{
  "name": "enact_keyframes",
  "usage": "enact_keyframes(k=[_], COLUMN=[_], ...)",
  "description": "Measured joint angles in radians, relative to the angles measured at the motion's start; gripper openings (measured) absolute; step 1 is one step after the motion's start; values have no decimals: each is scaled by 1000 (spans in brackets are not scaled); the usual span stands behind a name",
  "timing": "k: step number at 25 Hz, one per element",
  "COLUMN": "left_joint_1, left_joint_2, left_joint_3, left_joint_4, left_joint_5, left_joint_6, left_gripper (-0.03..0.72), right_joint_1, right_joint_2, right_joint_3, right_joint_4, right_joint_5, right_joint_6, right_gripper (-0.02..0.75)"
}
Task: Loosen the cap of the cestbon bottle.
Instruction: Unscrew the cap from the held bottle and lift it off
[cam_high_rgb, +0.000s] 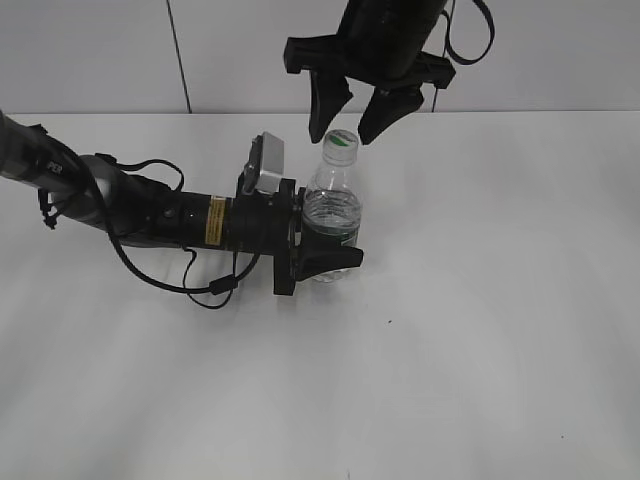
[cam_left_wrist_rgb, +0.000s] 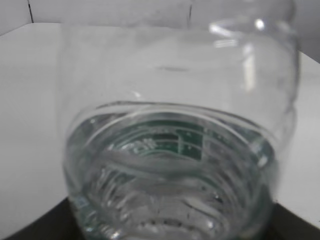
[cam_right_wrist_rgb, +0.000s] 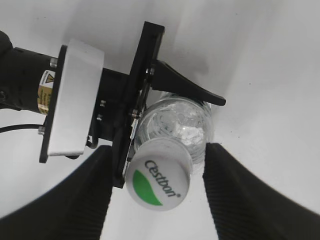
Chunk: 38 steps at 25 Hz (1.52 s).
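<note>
At the centre of the exterior view, the cestbon bottle (cam_high_rgb: 331, 215) is stood upright on the white table (cam_high_rgb: 480, 330), and it is clamped around its body by the left gripper (cam_high_rgb: 325, 245), reaching in from the left edge. Just above, at the top of the frame, the right gripper (cam_high_rgb: 352, 108) is held with its fingers spread apart, either side of the cap (cam_high_rgb: 341, 141) but not touching it. In the right wrist view, the cap (cam_right_wrist_rgb: 158, 180) is seen low in the frame, between the two dark fingers (cam_right_wrist_rgb: 240, 195).
</note>
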Motion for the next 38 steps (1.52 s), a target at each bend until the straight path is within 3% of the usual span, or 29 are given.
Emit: enact_keyframes(k=[19,38], left_joint_1=[0,20], left_joint_2=[0,0], left_joint_3=[0,0], left_joint_4=[0,0], left_joint_5=[3,3], left_joint_6=[0,0], left_gripper=[404,404], right_joint_1=[0,0], right_joint_2=[18,18], right_joint_3=[4,4], right_joint_4=[2,13], right_joint_5=[0,-1], right_joint_6=[-16,-16], right_gripper=[442,384])
